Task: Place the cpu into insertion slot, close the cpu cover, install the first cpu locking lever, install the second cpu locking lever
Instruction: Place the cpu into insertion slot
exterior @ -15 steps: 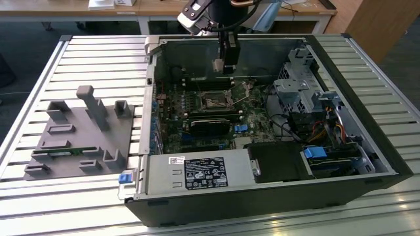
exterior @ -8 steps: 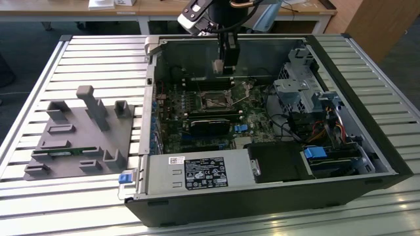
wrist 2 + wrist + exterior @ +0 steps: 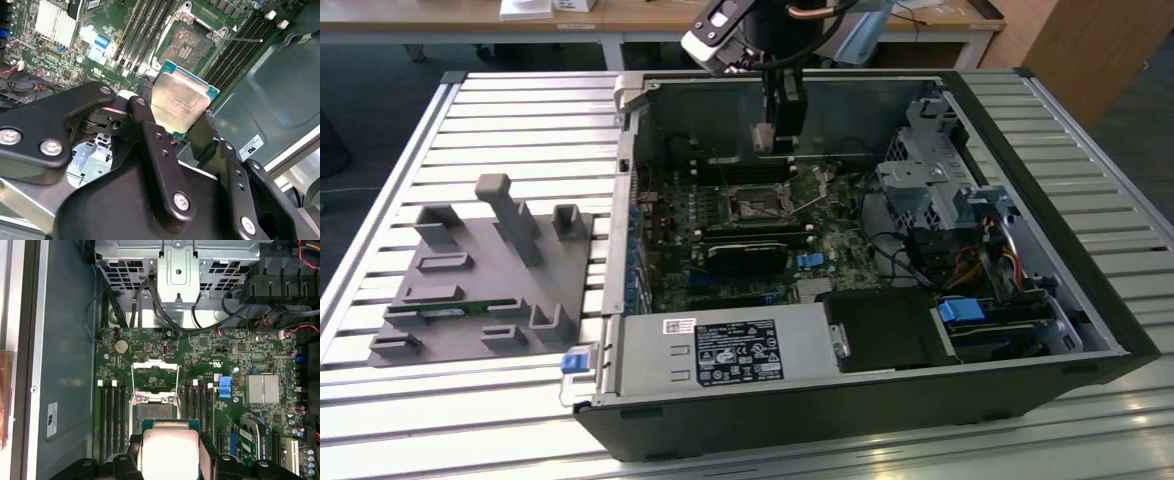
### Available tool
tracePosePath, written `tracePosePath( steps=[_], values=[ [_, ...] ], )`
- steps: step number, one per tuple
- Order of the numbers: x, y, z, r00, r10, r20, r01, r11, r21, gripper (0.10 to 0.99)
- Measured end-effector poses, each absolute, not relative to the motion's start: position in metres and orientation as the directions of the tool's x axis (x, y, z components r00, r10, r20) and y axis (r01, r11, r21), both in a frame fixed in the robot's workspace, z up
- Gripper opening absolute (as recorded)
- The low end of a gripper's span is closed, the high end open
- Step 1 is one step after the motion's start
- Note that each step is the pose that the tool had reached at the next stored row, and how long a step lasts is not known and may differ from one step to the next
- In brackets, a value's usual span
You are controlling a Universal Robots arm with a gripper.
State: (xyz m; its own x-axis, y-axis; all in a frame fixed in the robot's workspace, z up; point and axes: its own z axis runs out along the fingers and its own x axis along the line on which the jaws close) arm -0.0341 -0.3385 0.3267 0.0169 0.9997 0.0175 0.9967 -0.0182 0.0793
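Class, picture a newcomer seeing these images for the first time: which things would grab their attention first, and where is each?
First, the silvery cpu clamped in the gripper, held over the green motherboard in both wrist views. Just beyond it sits the insertion slot, uncovered and empty. In the exterior view the open computer case dominates the slatted table, with the arm reaching down into it.

A lab — slatted metal bench (image 3: pixel 520 120), opened computer case (image 3: pixel 854 410).
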Motion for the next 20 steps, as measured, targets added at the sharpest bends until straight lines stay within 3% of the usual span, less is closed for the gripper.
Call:
tracePosePath(
  steps=[20],
  values=[
    [-0.0341,-0.3385,0.3195,0.017,1.000,0.017,0.997,-0.018,0.076,0.537]
  ],
)
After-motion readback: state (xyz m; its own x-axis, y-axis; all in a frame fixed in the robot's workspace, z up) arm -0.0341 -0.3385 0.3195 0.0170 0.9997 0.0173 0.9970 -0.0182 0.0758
